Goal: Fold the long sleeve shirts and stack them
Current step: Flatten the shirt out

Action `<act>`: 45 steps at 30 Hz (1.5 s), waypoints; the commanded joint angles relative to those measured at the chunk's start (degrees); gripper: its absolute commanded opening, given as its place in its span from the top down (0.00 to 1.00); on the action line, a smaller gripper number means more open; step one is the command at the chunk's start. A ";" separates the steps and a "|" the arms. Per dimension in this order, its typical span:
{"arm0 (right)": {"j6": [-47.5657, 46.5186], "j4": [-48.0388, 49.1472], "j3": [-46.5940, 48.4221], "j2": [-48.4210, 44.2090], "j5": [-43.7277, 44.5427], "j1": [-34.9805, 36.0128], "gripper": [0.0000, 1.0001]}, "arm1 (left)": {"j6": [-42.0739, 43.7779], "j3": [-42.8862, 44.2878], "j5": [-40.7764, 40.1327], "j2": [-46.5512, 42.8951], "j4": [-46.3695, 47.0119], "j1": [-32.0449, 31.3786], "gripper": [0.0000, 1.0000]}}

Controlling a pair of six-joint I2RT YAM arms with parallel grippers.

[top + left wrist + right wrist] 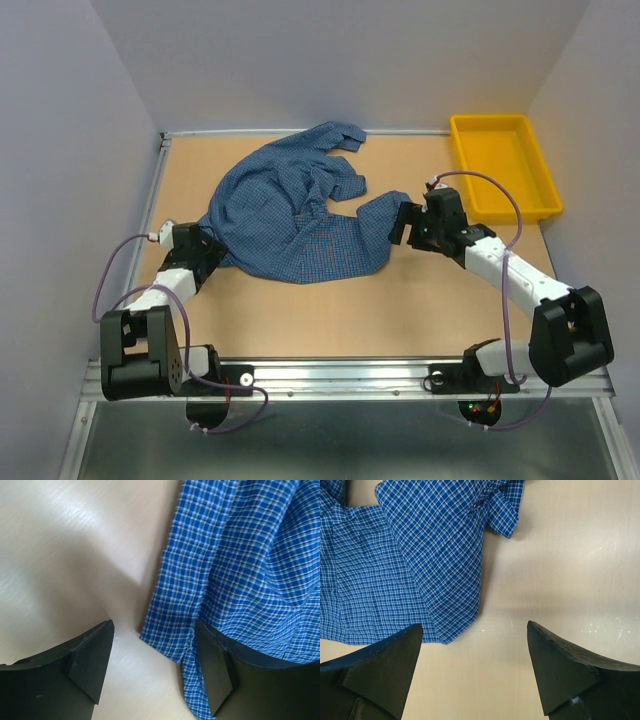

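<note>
A single blue check long sleeve shirt (pixel 290 215) lies crumpled and spread on the wooden table (pixel 450 300), one sleeve reaching to the back edge. My left gripper (pixel 205 245) is low at the shirt's left lower edge. In the left wrist view the shirt's hem (pixel 175 615) lies between the open fingers (pixel 92 662), close against the right one. My right gripper (pixel 408 225) is at the shirt's right edge. Seen from the right wrist, a shirt corner (pixel 452 620) lies just ahead of the left finger (pixel 385 672), and my right gripper (pixel 475 672) stands wide open over bare table.
A yellow bin (pixel 505 165) with nothing showing in it stands at the back right corner. Pale walls close the table on the left, back and right. A metal rail (pixel 340 375) runs along the front edge between the arm bases.
</note>
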 commanded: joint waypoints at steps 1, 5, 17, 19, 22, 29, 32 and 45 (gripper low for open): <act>0.83 2.95 -0.22 0.91 -0.82 -0.08 0.11 | 0.93 -0.52 4.66 3.02 0.86 0.21 0.23; 1.62 3.83 -0.04 2.67 0.50 -0.08 0.13 | 1.19 -1.14 6.95 3.38 0.95 0.21 0.31; 8.64 15.06 0.14 11.19 -11.80 0.36 0.17 | 3.38 1.76 7.83 2.15 -1.51 0.12 0.94; 10.75 16.83 -0.83 12.60 -13.29 0.53 0.17 | 4.61 3.16 7.30 2.32 -2.73 0.21 0.99; 12.69 22.28 -1.80 14.53 -14.87 0.62 0.22 | 5.76 4.66 5.99 1.71 -5.02 0.13 1.00; 12.53 25.28 -1.36 18.93 -15.32 0.97 0.58 | 8.30 8.52 1.51 0.56 -8.01 0.21 1.00; 10.33 25.01 -1.36 18.67 -13.66 0.97 0.88 | 9.71 11.95 1.15 1.97 -8.89 0.21 1.00; -6.10 -12.59 24.73 -6.28 -6.52 0.89 0.99 | 18.59 54.47 0.88 11.64 -21.81 0.30 1.00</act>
